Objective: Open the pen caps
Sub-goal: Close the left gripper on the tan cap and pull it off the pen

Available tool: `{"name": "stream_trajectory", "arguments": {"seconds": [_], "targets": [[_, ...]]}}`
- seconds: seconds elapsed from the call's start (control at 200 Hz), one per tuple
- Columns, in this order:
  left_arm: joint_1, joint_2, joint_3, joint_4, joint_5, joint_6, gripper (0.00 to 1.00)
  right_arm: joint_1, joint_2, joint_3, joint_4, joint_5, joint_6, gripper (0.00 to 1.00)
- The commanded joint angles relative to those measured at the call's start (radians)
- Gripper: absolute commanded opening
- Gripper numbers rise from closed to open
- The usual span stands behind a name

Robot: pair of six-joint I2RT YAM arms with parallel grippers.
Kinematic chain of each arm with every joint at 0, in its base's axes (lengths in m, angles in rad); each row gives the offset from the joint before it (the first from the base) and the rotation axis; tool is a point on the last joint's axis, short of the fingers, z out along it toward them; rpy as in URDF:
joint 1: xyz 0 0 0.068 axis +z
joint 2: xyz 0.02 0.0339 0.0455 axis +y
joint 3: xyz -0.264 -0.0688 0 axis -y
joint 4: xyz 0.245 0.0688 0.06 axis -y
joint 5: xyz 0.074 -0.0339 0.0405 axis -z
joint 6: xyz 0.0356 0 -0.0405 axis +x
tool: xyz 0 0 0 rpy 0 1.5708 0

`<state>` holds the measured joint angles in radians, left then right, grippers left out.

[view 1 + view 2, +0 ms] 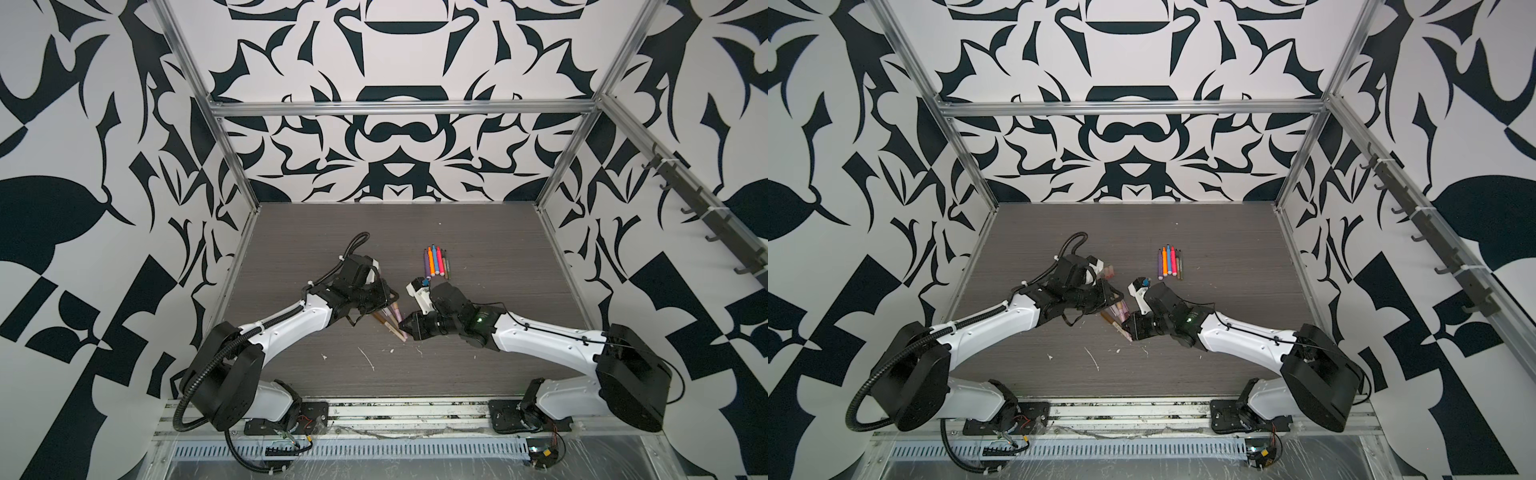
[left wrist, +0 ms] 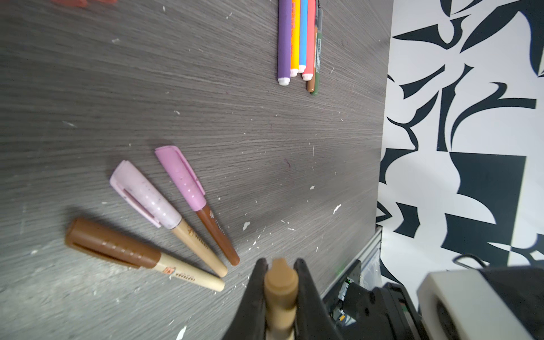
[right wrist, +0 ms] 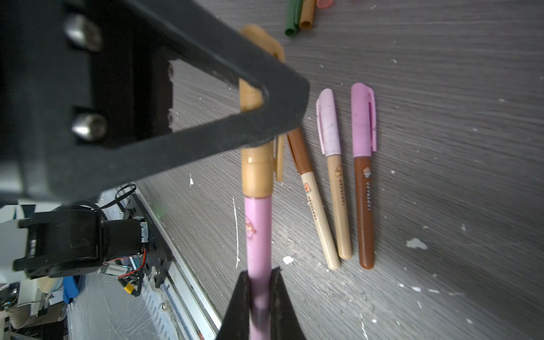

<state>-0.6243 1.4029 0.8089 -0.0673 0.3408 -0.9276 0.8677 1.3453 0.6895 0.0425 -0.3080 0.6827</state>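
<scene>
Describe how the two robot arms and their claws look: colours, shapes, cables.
Both arms have smooth white shells with bulky black joints. The left arm carries a thick black corrugated hose. The right arm has only a thin black cable and a small green light near the wrist. The left claw and right claw are matte black, with two flat fingers tapering to narrow tips.

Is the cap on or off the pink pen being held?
On: the tan cap meets the pink pen with no tip showing.

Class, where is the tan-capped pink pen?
In both top views, the pen is mid-table, held between the left gripper and right gripper, beside three capped pens.
</scene>
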Motion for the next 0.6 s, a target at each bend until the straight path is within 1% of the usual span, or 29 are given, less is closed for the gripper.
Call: {"name": "stream_trajectory", "arguments": {"seconds": [0.0, 0.38, 0.595], "targets": [[0.072, -0.055, -0.011, 0.033, 0.011, 0.003, 0.0, 0.0, -0.029, -0.07, -0.07, -0.003, 0.044, 0.0], [0.263, -0.114, -0.01, -0.034, 0.086, 0.066, 0.0, 0.02, -0.09, -0.188, -0.003, -0.007, 0.114, 0.0], [0.307, -0.12, -0.007, -0.06, 0.096, 0.092, 0.0, 0.022, -0.124, -0.2, -0.001, -0.002, 0.128, 0.0]]}}
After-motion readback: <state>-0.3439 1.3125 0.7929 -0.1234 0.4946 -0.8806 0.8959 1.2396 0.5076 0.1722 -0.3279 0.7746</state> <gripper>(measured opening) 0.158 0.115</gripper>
